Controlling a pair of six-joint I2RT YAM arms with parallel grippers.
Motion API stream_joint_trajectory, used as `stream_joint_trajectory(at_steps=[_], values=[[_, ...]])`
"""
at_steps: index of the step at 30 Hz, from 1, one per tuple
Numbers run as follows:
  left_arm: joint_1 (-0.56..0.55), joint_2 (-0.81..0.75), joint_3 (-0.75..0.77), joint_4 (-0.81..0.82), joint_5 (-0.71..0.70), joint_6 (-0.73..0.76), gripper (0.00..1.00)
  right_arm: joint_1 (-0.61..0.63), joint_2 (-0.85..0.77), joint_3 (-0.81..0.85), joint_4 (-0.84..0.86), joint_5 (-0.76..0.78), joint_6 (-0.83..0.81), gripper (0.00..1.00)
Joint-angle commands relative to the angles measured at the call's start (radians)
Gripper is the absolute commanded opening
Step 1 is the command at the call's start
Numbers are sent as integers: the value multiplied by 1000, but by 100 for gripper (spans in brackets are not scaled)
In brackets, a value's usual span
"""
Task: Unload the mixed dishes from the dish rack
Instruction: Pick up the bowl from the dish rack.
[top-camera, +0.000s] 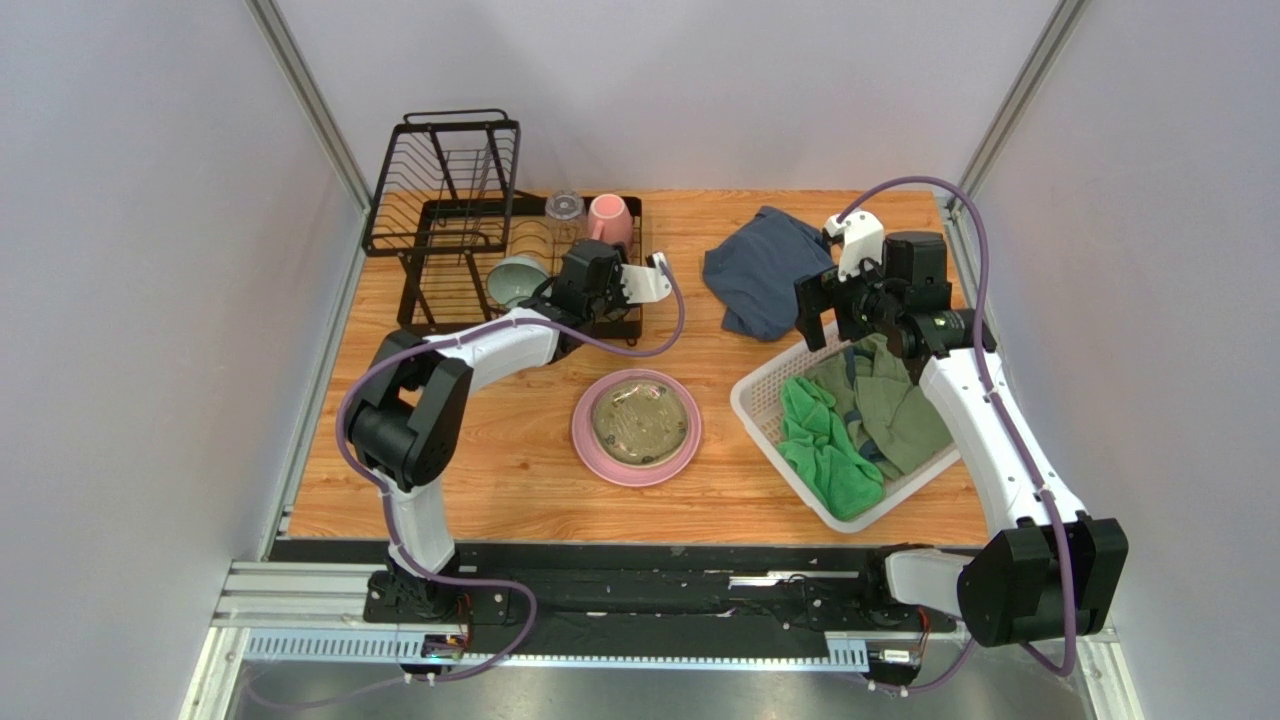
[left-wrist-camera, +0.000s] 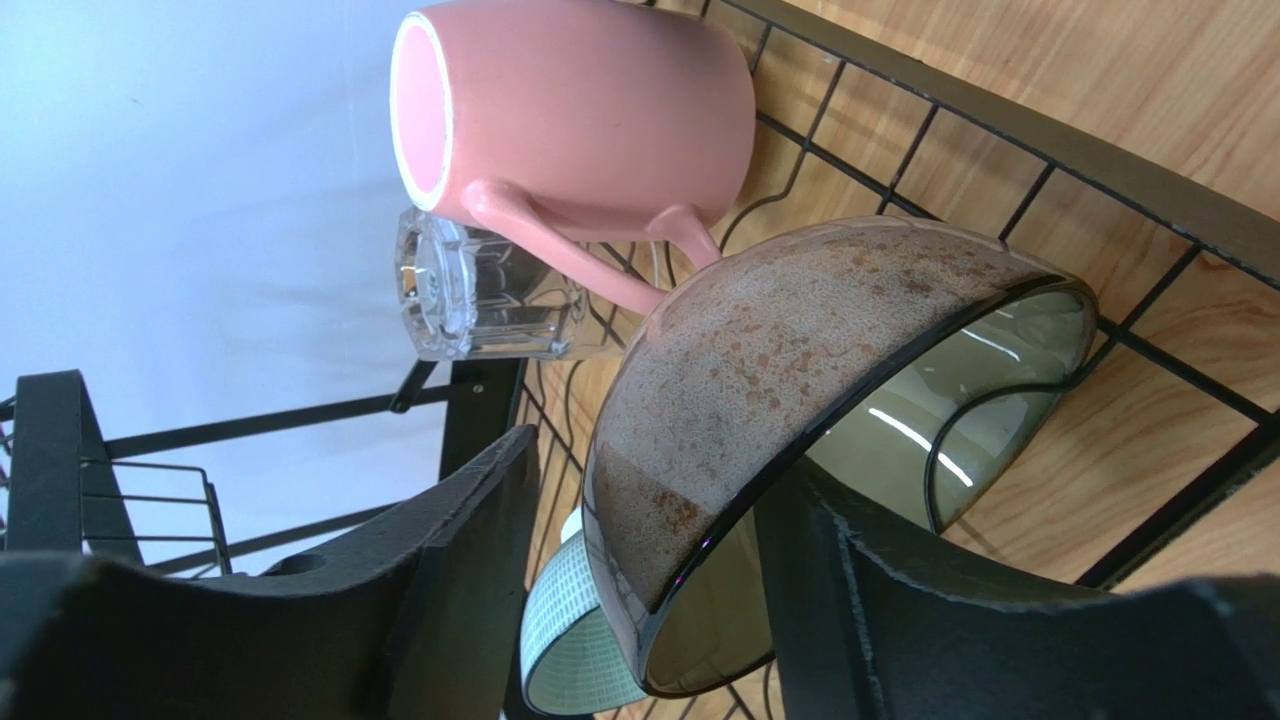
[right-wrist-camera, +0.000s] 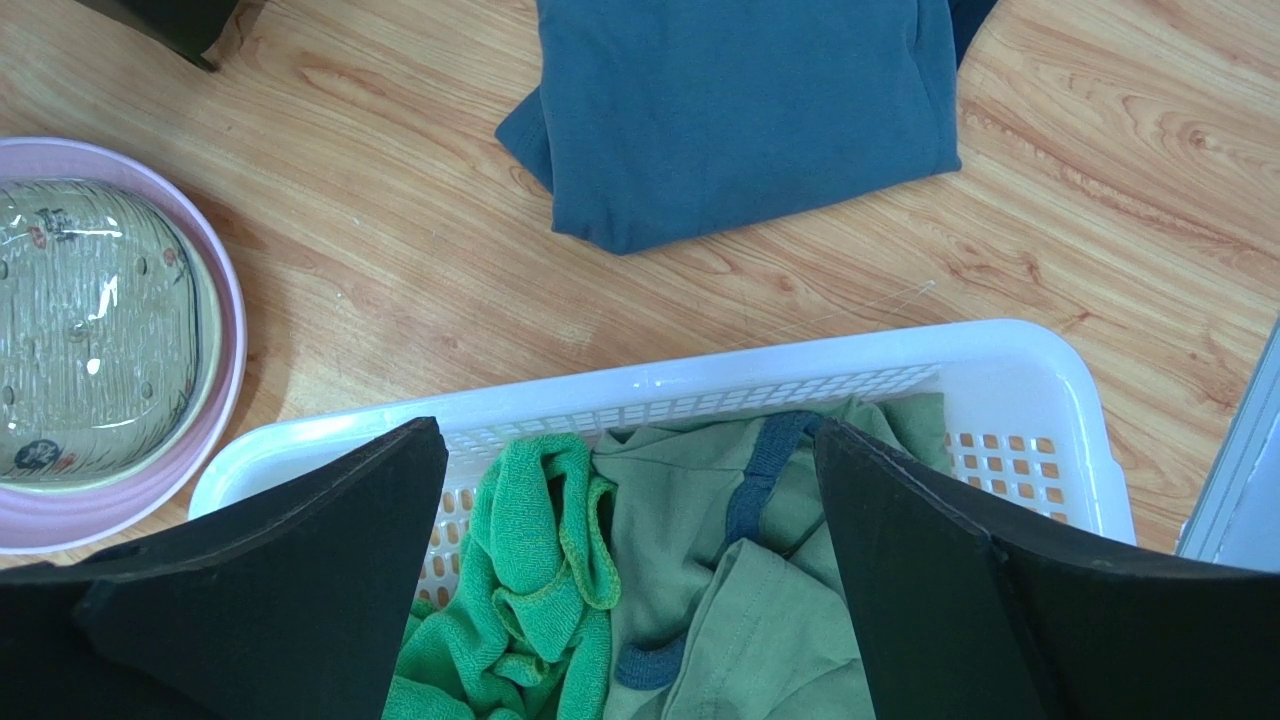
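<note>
A folded slate-blue garment (top-camera: 763, 270) lies on the wooden tabletop (top-camera: 496, 450), just beside a white plastic lattice basket (top-camera: 762, 393) holding a bright green towel (top-camera: 827, 443) and an olive-green garment (top-camera: 902, 405).

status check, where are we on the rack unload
Left gripper jaws open, straddling the rim of the tan-olive bowl in the dish rack. Right gripper open, empty, over the white basket. Pink mug and glass tumbler close by the bowl.

Robot lab cell, dressed with household props.
Pale wall panels (top-camera: 135, 300) box in a wooden table (top-camera: 511, 450); left arm (top-camera: 451, 353) and right arm (top-camera: 999, 435) bolt to a metal rail (top-camera: 301, 597), near a dish rack (top-camera: 451, 225) and laundry basket (top-camera: 759, 398).
</note>
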Motion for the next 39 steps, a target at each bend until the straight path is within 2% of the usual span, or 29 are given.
stream_joint_trajectory(at_steps=[1,7,18,22,27,39], values=[[-2,-1,-41,171,-13,42,61,3,-8,40,24,9,-11,99],[-2,-2,-104,294,-23,64,52,3,-10,41,20,12,-11,99],[-2,8,-142,375,-41,59,27,2,-5,43,19,15,-14,99],[-2,13,-160,433,-61,56,12,3,-2,43,19,15,-15,99],[-2,15,-184,502,-84,68,1,3,-1,44,19,15,-15,99],[-4,-11,-226,647,-104,103,0,5,15,50,8,20,-19,99]])
